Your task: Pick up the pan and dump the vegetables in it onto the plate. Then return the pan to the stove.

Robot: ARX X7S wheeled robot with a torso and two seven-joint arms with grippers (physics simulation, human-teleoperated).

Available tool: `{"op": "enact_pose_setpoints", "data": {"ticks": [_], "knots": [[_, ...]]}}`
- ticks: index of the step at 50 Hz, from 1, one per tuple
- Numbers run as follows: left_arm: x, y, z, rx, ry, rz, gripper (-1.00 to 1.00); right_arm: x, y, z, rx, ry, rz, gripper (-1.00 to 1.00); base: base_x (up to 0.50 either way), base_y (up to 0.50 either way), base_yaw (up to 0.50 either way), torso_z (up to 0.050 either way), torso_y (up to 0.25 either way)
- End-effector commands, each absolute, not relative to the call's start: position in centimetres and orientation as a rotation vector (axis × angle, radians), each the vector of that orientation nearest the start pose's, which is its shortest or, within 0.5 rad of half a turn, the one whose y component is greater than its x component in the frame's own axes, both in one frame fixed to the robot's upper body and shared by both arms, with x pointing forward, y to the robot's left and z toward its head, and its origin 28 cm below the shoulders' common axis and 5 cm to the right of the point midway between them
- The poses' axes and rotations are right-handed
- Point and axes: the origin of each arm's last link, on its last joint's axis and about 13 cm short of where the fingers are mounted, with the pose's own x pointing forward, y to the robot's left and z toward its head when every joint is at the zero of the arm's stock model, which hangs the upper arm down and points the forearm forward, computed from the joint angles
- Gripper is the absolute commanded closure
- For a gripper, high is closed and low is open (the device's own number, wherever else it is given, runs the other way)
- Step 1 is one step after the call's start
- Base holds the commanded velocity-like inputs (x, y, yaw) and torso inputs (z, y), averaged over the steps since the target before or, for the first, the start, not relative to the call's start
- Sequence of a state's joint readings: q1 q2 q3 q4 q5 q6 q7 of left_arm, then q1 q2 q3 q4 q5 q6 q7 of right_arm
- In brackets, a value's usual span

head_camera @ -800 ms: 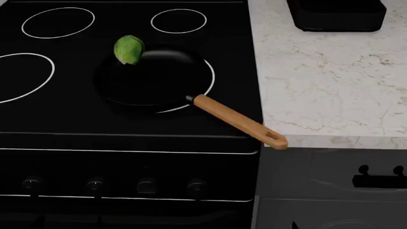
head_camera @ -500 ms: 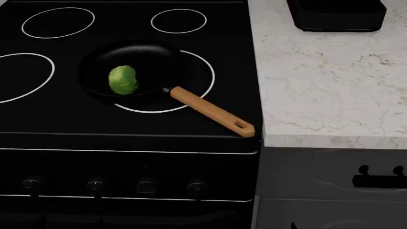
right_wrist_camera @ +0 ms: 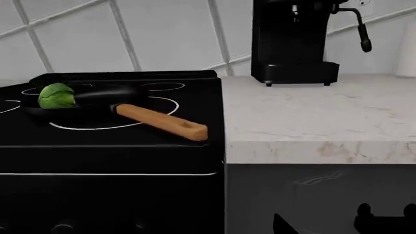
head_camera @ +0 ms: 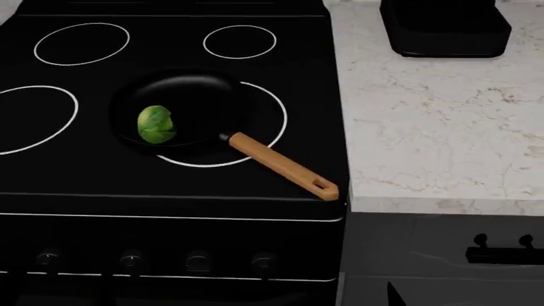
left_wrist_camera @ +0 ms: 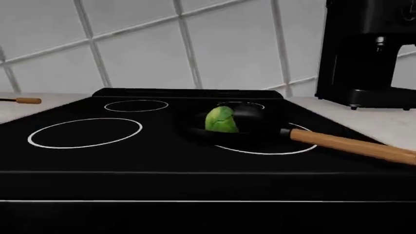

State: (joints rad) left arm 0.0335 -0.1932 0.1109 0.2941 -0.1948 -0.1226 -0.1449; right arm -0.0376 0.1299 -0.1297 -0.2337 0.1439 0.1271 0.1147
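Note:
The black pan (head_camera: 191,102) sits on the stove (head_camera: 85,172), over the front right burner ring. Its wooden handle (head_camera: 281,166) points to the stove's front right corner. The green Brussels sprout (head_camera: 157,124) lies inside the pan on its left side. The pan (left_wrist_camera: 256,122) and sprout (left_wrist_camera: 221,120) also show in the left wrist view. The right wrist view shows the pan (right_wrist_camera: 91,97), sprout (right_wrist_camera: 57,95) and handle (right_wrist_camera: 162,122) too. The plate is out of view. Dark gripper fingertips just show at the bottom edge of the head and right wrist views.
A marble countertop (head_camera: 425,115) lies right of the stove, with a black coffee machine (head_camera: 446,25) at its back. Stove knobs (head_camera: 132,259) run along the front panel. A small wooden-handled tool (left_wrist_camera: 19,100) lies on the counter left of the stove. A tiled wall stands behind.
The pan has slid left and back on the stove and settled. The sprout has dropped from the pan's far rim into its left side. The head view has shifted slightly.

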Motion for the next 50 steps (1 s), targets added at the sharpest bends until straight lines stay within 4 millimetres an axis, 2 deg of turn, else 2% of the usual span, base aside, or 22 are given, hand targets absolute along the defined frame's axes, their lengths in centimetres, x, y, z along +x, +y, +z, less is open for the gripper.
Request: {"op": "enact_pose_setpoints", "data": {"ticks": [1, 3, 10, 14, 16, 17, 35, 39, 50], "knots": [[19.1, 23.5, 11.6, 0.017, -0.189, -0.012, -1.0, 18.3, -9.8, 9.5, 0.021, -0.14, 0.088, -1.0, 0.0, 0.0, 0.0, 0.05, 0.0], [18.9, 23.8, 12.4, 0.041, -0.194, -0.011, -1.0, 18.2, -10.1, 10.2, 0.003, -0.151, 0.078, -1.0, 0.0, 0.0, 0.0, 0.05, 0.0], [18.4, 25.0, 14.8, 0.119, -0.229, 0.0, -1.0, 17.1, -11.9, 15.5, -0.115, -0.238, 0.032, -1.0, 0.0, 0.0, 0.0, 0.05, 0.0], [18.2, 25.6, 16.0, 0.139, -0.249, 0.003, -1.0, 16.8, -12.6, 17.2, -0.157, -0.266, 0.024, -1.0, 0.0, 0.0, 0.0, 0.05, 0.0], [18.2, 26.0, 16.4, 0.145, -0.258, 0.026, -1.0, 16.9, -12.8, 17.1, -0.178, -0.263, 0.001, -1.0, 0.03, 0.25, 0.0, 0.05, 0.0], [18.2, 26.1, 16.5, 0.138, -0.26, 0.034, -1.0, 16.9, -12.8, 17.0, -0.135, -0.256, 0.008, -1.0, 0.07, 0.5, 0.0, 0.05, 0.0], [18.1, 26.0, 16.1, 0.161, -0.259, 0.034, -1.0, 16.5, -13.2, 17.5, -0.177, -0.276, -0.035, -1.0, 0.06, 0.49, 0.0, 0.05, 0.0], [18.0, 25.8, 16.2, 0.166, -0.264, 0.031, -1.0, 16.5, -13.3, 17.9, -0.149, -0.258, -0.053, -1.0, 0.0, 0.0, 0.0, 0.05, 0.0], [17.8, 25.8, 16.2, 0.165, -0.26, 0.025, -1.0, 16.2, -12.9, 18.5, -0.216, -0.317, -0.025, -1.0, 0.44, 0.0, 0.0, 0.05, 0.0]]}}
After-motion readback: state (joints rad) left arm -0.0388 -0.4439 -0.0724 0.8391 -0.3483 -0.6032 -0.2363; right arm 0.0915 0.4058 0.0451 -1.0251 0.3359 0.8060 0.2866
